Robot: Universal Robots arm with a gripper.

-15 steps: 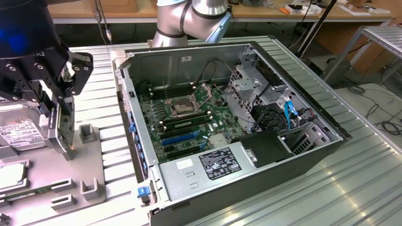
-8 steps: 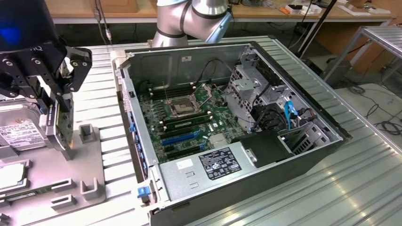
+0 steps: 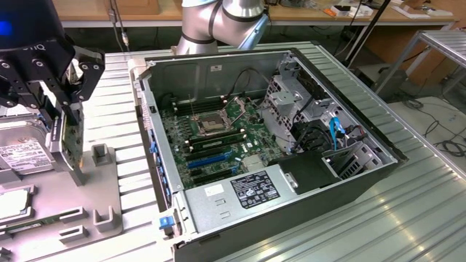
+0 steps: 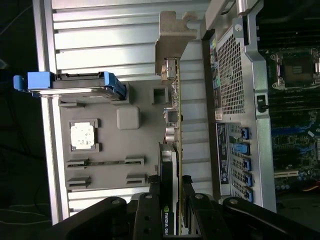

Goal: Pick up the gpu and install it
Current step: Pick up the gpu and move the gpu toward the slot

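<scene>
Hand sits right at the wrist lens. Its fingers are pinched narrow on the gpu, one pad per face, with the black fan side and its label against one finger. Gripped, not hovering.

In the exterior view the hand is at the far left, over the grey parts tray. The gpu hangs straight down from it, edge-on, board plane upright. Its lower edge is well above the tray surface. It's fully clear of the tray, not touching.

Key relation: the open computer case lies to the exterior view's right of the hand. It's on its side on the ribbed tabletop, open face up. The blue card slots are on the motherboard, in the half of the case nearer the tray, just inside the rear wall. A strip of bare tabletop separates tray and case, so gpu and slots are well apart.

Axis: in the wrist view the card's edge runs alongside the case's rear panel, with the silver bracket end farthest from the fingers. The blue slots run across toward that panel. My read is that card and slots aren't lined up as things stand.

The hard drive and processor chip sit untouched on the tray. Single arm, so no question of which hand is nearer.
</scene>
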